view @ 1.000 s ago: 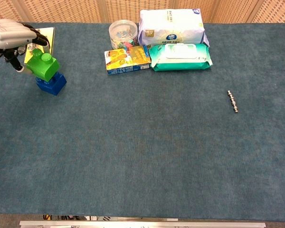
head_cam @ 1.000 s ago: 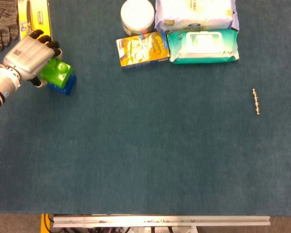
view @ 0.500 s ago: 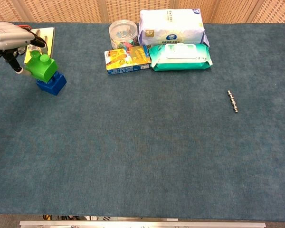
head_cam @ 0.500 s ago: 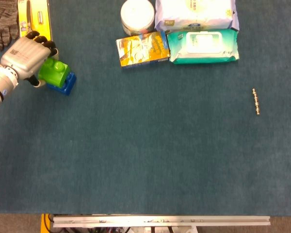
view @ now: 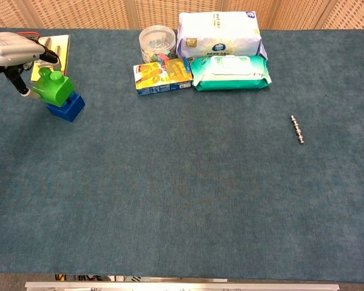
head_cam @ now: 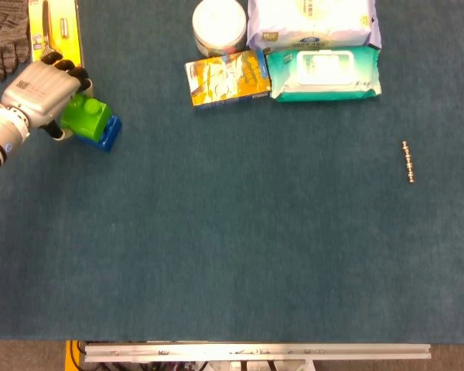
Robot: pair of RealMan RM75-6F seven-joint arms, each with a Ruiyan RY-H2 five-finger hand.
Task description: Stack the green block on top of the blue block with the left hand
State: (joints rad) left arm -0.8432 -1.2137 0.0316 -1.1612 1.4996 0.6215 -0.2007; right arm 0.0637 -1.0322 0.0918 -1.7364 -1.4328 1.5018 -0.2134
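Note:
My left hand (head_cam: 39, 91) (view: 12, 51) grips the green block (head_cam: 87, 116) (view: 54, 86) at the far left of the table. The green block sits on top of the blue block (head_cam: 105, 135) (view: 65, 107), slightly offset to the left, with the blue one showing below and to the right of it. The hand's dark fingertips curl over the green block's far side. My right hand is not visible in either view.
A yellow package (head_cam: 56, 27) and a grey glove (head_cam: 8, 35) lie behind the left hand. At the back centre stand a round jar (head_cam: 219, 25), a snack box (head_cam: 227, 77), a wipes pack (head_cam: 322, 73) and a white bag (head_cam: 309, 22). A small metal rod (head_cam: 407, 161) lies at the right.
The left hand has lowered the green block down and slightly left onto the blue block; a second ago it hung tilted just above it.

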